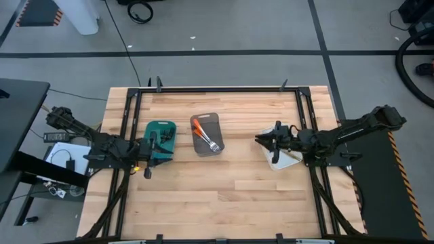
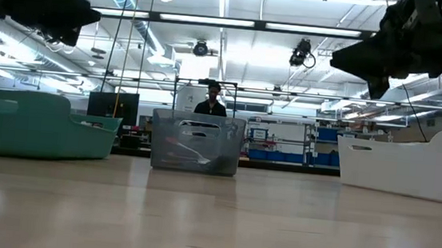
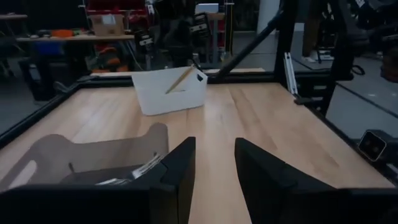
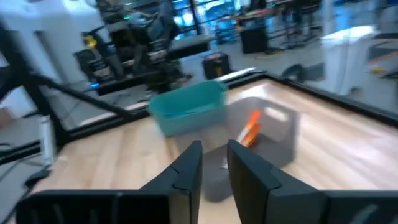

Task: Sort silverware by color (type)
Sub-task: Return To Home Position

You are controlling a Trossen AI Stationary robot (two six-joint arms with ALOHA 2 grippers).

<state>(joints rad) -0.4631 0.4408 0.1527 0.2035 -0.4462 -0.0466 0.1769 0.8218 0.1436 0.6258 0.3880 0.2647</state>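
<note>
A grey tray (image 1: 207,133) in the middle of the table holds an orange-handled utensil (image 1: 198,127) and a silver fork (image 1: 214,144). The orange handle (image 4: 250,130) also shows in the right wrist view. A gold-handled utensil (image 3: 180,79) leans in the white tray (image 1: 286,158). My left gripper (image 1: 161,143) hovers open over the teal tray (image 1: 160,129) and hides part of what lies inside. My right gripper (image 1: 260,139) is closing above the table just left of the white tray, pointing toward the grey one. Both hold nothing.
The three trays stand in a row across the table's middle: teal (image 2: 36,124), grey (image 2: 197,142), white (image 2: 410,161). A black frame (image 1: 217,89) edges the table. A person (image 2: 211,103) stands beyond the far edge. Bare wood lies on the near side.
</note>
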